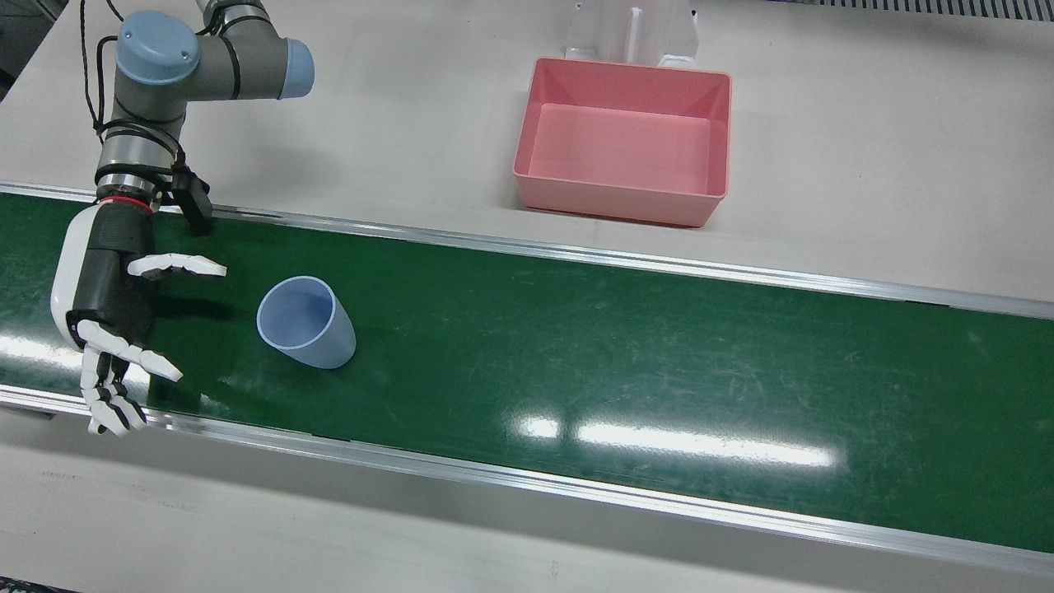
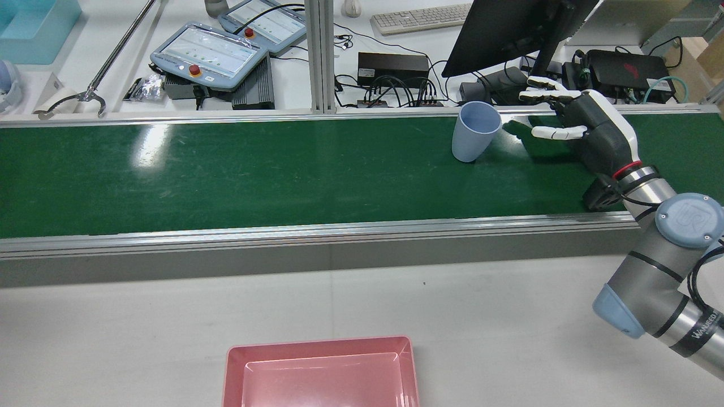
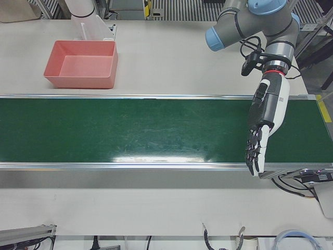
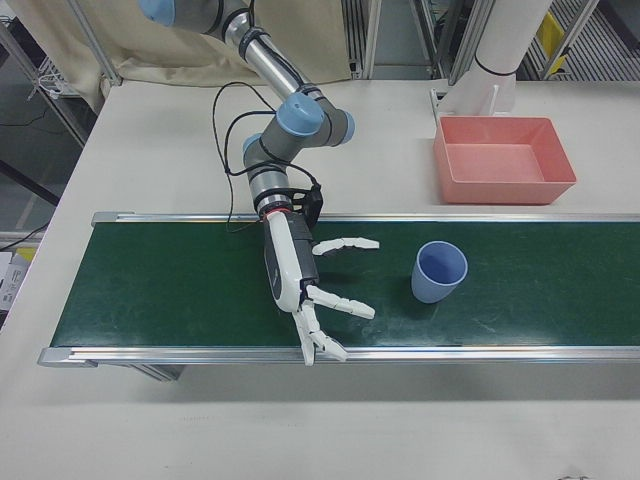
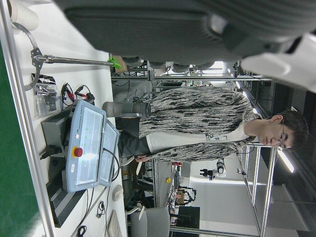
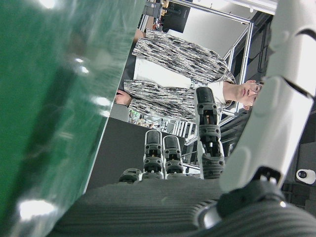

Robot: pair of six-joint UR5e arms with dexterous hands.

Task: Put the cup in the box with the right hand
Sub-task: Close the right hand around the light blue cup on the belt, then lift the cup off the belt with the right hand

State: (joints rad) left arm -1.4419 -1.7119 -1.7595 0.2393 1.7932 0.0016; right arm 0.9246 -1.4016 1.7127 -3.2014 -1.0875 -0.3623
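Observation:
A light blue cup (image 1: 306, 323) stands upright on the green belt (image 1: 617, 371), mouth up; it also shows in the rear view (image 2: 475, 131) and the right-front view (image 4: 438, 272). My right hand (image 1: 107, 305) hovers low over the belt beside the cup, open, its fingers spread toward the cup with a clear gap between them (image 2: 588, 127) (image 4: 295, 270). The pink box (image 1: 622, 202) sits empty on the white table behind the belt (image 2: 319, 373) (image 4: 505, 160) (image 3: 80, 65). My left hand (image 3: 260, 130) hangs over the belt's other end, open and holding nothing.
A white pedestal (image 1: 632, 29) stands just behind the box. Metal rails (image 1: 576, 251) edge the belt. Beyond the belt lie teach pendants (image 2: 209, 56), a monitor (image 2: 503, 28) and cables. A person (image 5: 197, 123) stands at the operators' side.

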